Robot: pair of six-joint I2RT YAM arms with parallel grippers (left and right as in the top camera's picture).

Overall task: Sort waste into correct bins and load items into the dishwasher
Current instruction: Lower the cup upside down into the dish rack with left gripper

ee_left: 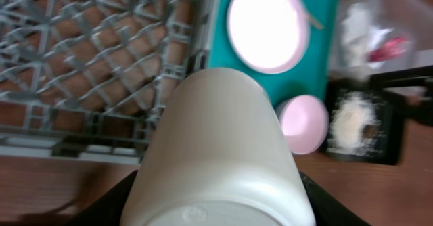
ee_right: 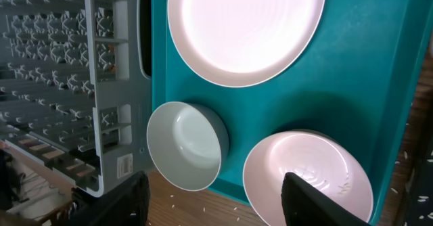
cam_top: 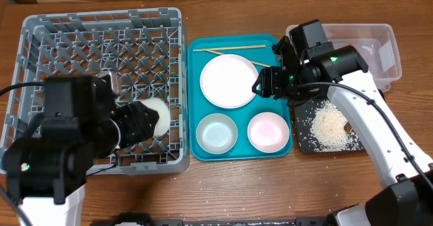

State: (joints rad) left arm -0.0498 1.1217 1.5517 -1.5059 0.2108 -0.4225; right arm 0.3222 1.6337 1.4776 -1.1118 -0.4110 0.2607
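1. Two-fingered and closed, clamping the white cup [cam_top: 155, 114] in the left gripper [cam_top: 142, 122], just left of the teal tray [ee_right: 365, 84] and above the front right part of the grey dish rack [cam_top: 40, 50]; not touching its lattice floor.
2. Seeing two bowls sitting in the teal tray's front half, side by side and apart: pale bluish bowl [cam_top: 216, 132] at its left, pinkish bowl [cam_top: 268, 131] at its right.
3. Finding the black tray [cam_top: 304, 143] lying just right of the teal tray, carrying a heap of rice grains [cam_top: 331, 124].
4. Hovering the right gripper [cam_top: 266, 82] over the teal tray's right edge, fingers spread wide and gripping nothing, beside the round plate [cam_top: 229, 80] lying in the tray's middle.
5. Noting the chopsticks [cam_top: 230, 48] lying along the teal tray's far edge, one straight, one slanting.
6. Spotting the clear tub [cam_top: 389, 50] to the far right of the teal tray, beyond the black tray, holding a white napkin [ee_left: 355, 30] and a red wrapper [ee_left: 391, 47].
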